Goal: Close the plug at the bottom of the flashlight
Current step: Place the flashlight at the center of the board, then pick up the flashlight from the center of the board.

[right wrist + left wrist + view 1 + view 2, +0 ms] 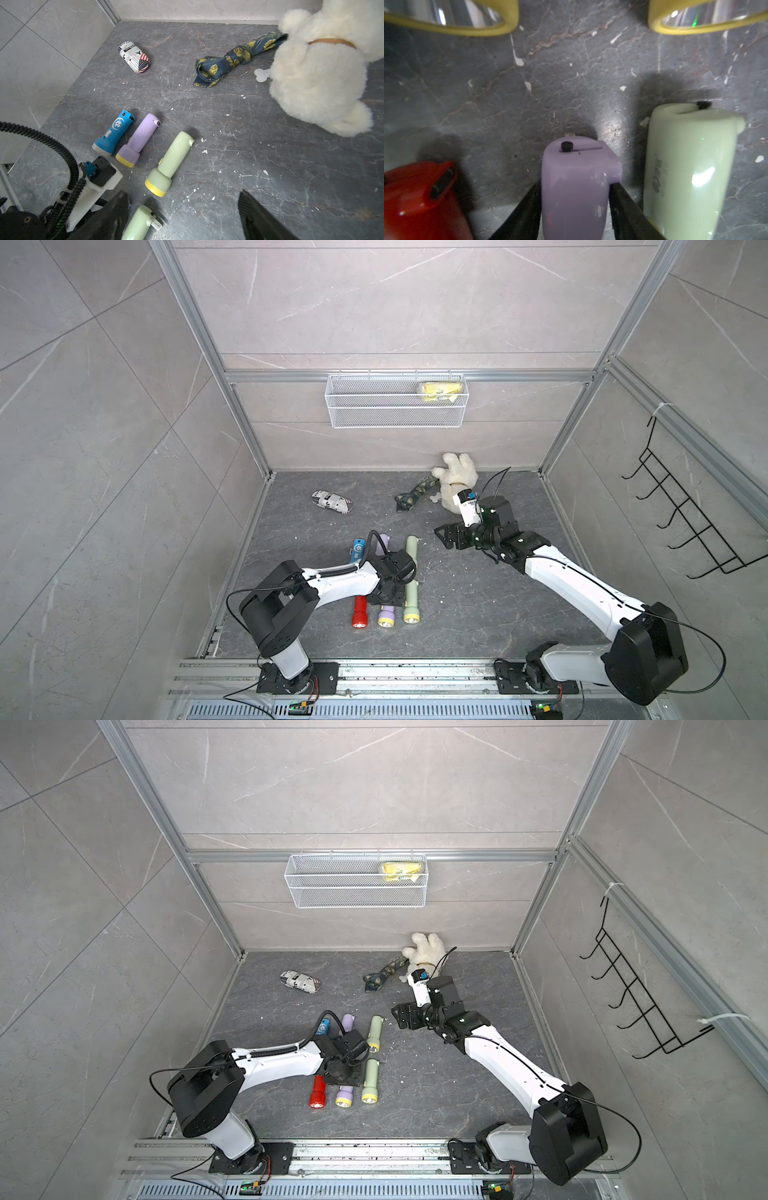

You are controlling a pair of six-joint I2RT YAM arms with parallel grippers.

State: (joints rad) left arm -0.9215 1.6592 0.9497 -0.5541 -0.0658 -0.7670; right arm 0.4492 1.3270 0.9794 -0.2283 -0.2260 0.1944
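Flashlight (pixel 577 162), the purple one in the near row, lies on the dark floor (pixel 478 605) between a red one (pixel 419 197) and a green one (pixel 685 166). The big white wire basket (pixel 395 406) hangs on the back wall. A yellow packet (pixel 440 390) lies inside it at one end. The right gripper (pixel 182 194) hangs above the floor with its fingers spread wide, holding nothing. The left gripper (pixel 575 186) has its fingers (pixel 527 212) on both sides of the flashlight, close against it. I cannot tell if they squeeze it.

Wht arms (pixel 582 593), blk joints (pixel 648 651), blk cables (pixel 338 570)
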